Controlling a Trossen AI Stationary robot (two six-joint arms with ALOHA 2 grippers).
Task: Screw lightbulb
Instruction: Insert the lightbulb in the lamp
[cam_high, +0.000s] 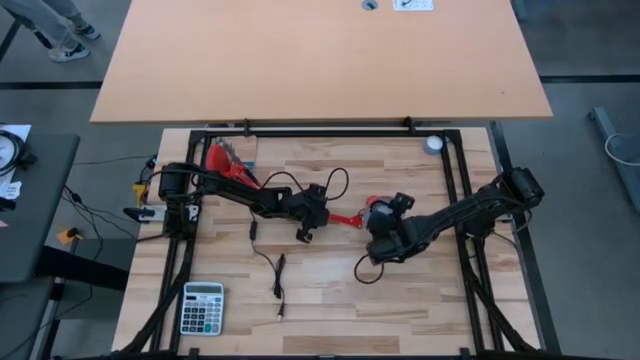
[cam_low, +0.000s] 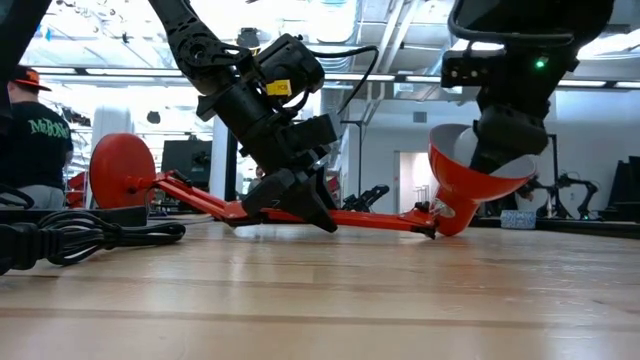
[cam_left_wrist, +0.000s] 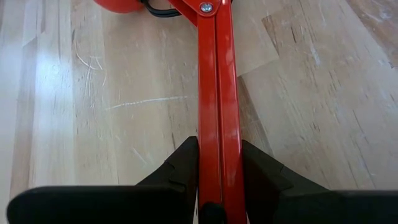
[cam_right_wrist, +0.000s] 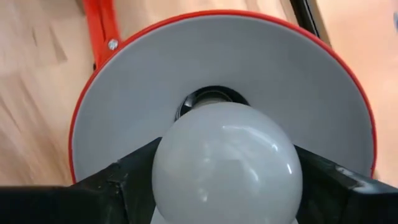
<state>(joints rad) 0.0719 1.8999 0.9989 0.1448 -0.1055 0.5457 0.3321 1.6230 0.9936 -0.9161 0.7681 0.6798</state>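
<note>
Where a person (cam_low: 35, 140) sits, wooden table (cam_high: 400, 300) ends.

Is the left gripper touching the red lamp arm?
Touching. The left wrist view shows the left gripper with both fingers pressed against the sides of the red lamp arm, no gap on either side.

Lightbulb (cam_right_wrist: 227, 163) in lamp shade (cam_right_wrist: 311, 81), mid-table (cam_high: 330, 300).

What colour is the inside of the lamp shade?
The lamp shade is white to pale grey inside, with a red rim; best seen in the right wrist view.
</note>
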